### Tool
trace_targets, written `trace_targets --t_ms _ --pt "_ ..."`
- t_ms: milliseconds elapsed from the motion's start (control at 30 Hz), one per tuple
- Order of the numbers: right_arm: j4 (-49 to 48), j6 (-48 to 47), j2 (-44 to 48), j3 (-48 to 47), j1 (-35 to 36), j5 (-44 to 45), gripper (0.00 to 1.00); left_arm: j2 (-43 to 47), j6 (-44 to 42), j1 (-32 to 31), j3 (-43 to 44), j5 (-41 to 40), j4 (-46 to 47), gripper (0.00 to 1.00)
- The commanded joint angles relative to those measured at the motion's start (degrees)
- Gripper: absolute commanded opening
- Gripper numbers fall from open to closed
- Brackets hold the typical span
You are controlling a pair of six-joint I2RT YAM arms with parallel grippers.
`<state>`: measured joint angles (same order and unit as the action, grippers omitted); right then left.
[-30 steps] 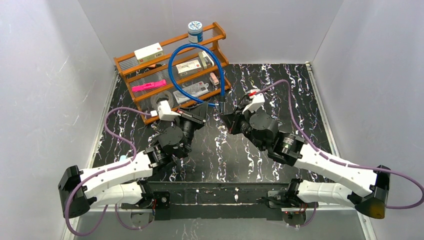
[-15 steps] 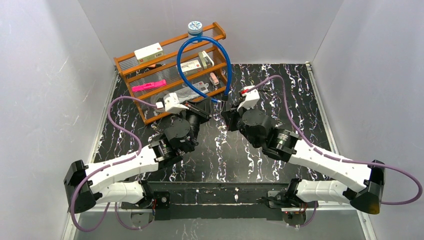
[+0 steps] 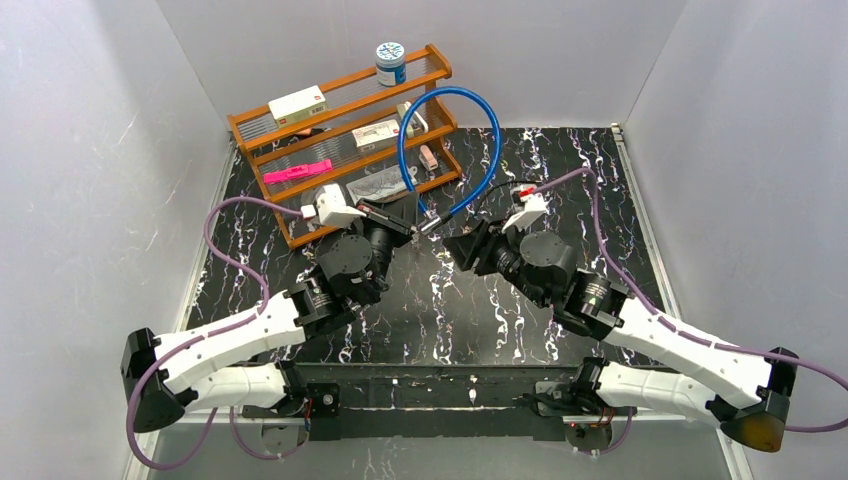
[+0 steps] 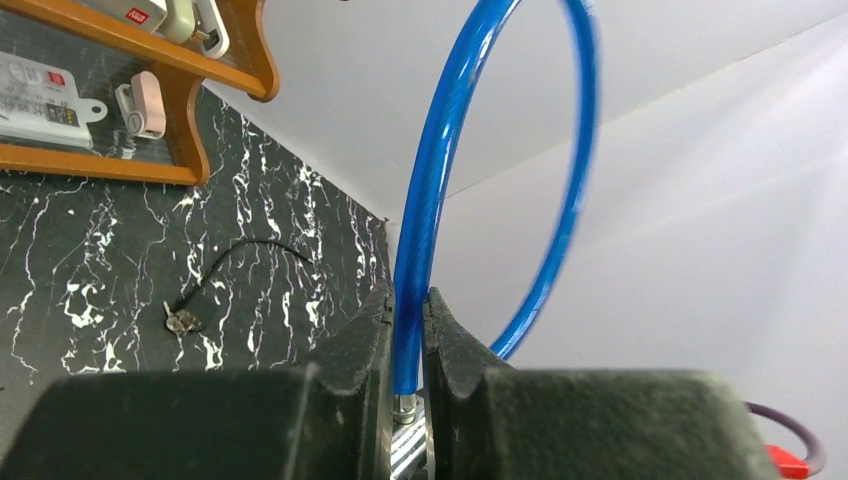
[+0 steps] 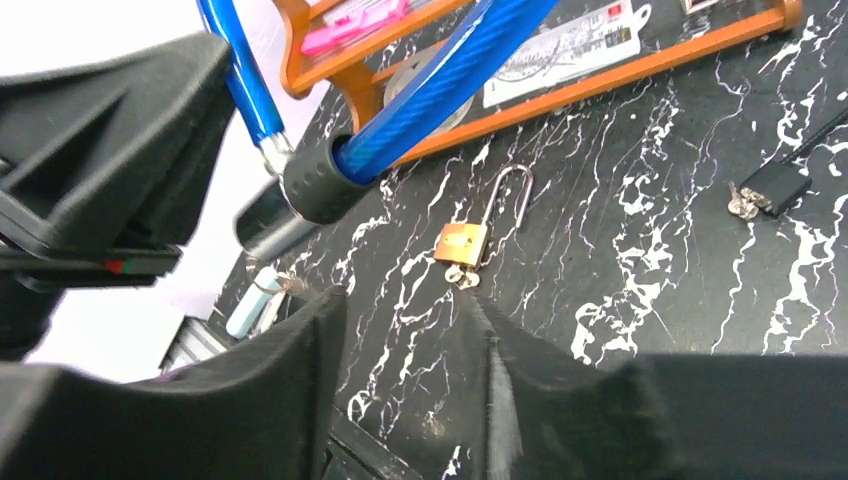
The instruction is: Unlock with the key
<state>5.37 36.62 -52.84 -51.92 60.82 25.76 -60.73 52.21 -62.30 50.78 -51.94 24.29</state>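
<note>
Within closed left gripper (image 4: 408, 308): blue cable (image 4: 443, 150)

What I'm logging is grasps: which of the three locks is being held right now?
The blue cable lock, clamped near one end in the left gripper's jaws; the brass padlock lies loose on the table.

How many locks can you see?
3: the blue cable lock held in the left gripper, a little brass padlock and a small black cable lock lying on the table. The rack might hide more.

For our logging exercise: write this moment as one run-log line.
left claw: shut on blue cable | right claw: open | padlock: lying on table
</note>
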Motion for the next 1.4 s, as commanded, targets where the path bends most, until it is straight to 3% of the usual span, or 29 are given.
trace_targets --t_ms 0,33,133,367,567,800,1000,1367 --pt "-2.5 9.4 2.5 2.3 -0.1 -3.1 0.62 0.4 5.9 0.1 3.6 -3.5 -3.5 0.00" --pt "-3.2 11.6 3.0 3.0 -0.1 -2.9 0.69 0.6 6.8 0.1 3.3 -3.3 -3.9 0.00" --pt "-6.7 19.8 4.8 6.1 -0.1 -1.7 0.77 1.2 8.4 0.1 2.0 -3.3 -4.2 0.00" --pt "-8.1 37.8 6.6 12.3 -0.2 4.9 0.78 2.3 11.5 0.1 -2.0 -1.9 -6.3 0.00" --pt "-4.8 38.7 6.0 12.8 -0.2 6.9 0.78 4.0 15.2 0.1 -7.7 -1.0 -11.4 0.00" --pt "9.3 30.5 0.2 7.7 -0.1 7.4 0.77 6.1 9.4 0.1 -13.9 -2.5 -21.8 0.00" --pt "20.1 25.7 -13.3 1.3 -0.1 1.1 0.72 9.7 6.3 0.2 -17.0 -2.0 -30.0 0.26" --pt "18.6 31.8 -33.2 -5.9 0.0 -13.1 0.63 16.3 12.3 0.1 -19.3 0.7 -46.8 0.62"
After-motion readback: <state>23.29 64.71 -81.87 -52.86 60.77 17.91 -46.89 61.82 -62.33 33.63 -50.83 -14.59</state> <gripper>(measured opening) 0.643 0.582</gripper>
